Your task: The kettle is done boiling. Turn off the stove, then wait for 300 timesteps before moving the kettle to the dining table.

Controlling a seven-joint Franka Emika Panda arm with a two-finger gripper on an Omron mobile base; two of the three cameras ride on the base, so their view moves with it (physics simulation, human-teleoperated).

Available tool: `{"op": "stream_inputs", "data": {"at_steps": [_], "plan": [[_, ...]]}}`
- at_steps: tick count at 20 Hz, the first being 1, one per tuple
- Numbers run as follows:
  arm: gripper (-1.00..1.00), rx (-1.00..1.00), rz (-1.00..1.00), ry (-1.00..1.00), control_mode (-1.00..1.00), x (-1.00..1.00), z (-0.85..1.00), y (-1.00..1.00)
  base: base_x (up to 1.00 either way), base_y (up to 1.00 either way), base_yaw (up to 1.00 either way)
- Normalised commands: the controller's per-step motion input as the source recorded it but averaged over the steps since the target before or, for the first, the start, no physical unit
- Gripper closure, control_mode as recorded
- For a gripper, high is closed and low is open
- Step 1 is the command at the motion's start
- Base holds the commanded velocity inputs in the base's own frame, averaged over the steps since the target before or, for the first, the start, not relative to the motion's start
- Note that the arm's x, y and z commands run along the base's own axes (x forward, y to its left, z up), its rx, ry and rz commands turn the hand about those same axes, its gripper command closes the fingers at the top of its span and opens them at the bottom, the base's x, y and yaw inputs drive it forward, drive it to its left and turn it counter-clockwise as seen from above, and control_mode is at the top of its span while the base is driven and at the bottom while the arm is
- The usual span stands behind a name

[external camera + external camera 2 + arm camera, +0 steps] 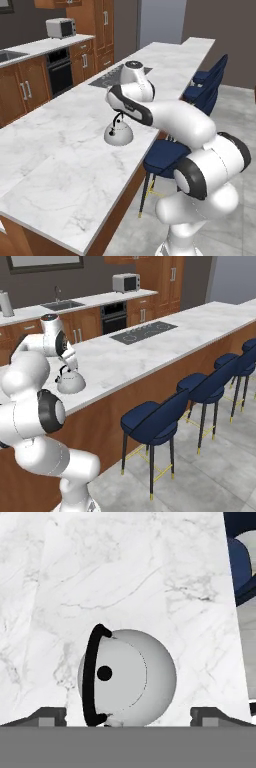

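Jaws are standing wide apart with nothing between them: in the hand view you are seeing the two dark fingertips (50, 716) far out to either side of the kettle (127, 677), neither one touching it. Your gripper (130, 717) is hanging directly over the kettle and looking straight down on its dome, black lid knob and arched handle.

You are looking at the kettle (118, 133) sitting upright on the dining table (60, 165), near the table's seat-side edge and well apart from the stove (114, 76), which is lying farther along the same marble slab. From the right base view, the kettle (70, 383) is resting just inside the table edge (100, 391), with the stove (143, 331) well beyond it.

Your arm is reaching from the base over the table edge, elbow bent, forearm running level above the marble, and the wrist is folding downward so the hand is pointing at the kettle from above. A blue chair (167, 157) is standing just beside the table edge close to the kettle.
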Motion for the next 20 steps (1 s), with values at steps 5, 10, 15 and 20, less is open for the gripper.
{"op": "stream_inputs", "data": {"at_steps": [5, 10, 15, 20], "plan": [[-1.00, 0.01, 0.00, 0.07, -1.00, -0.47, 0.35, -0.29, 0.00, 0.00, 0.00], [-1.00, 0.01, 0.00, 0.02, -1.00, -0.53, 0.23, -0.25, 0.00, 0.00, 0.00], [-1.00, 0.00, 0.00, 0.00, -1.00, -0.56, 0.16, -0.18, 0.00, 0.00, 0.00], [-1.00, 0.00, 0.00, 0.00, -1.00, -0.55, 0.11, -0.10, 0.00, 0.00, 0.00]]}}
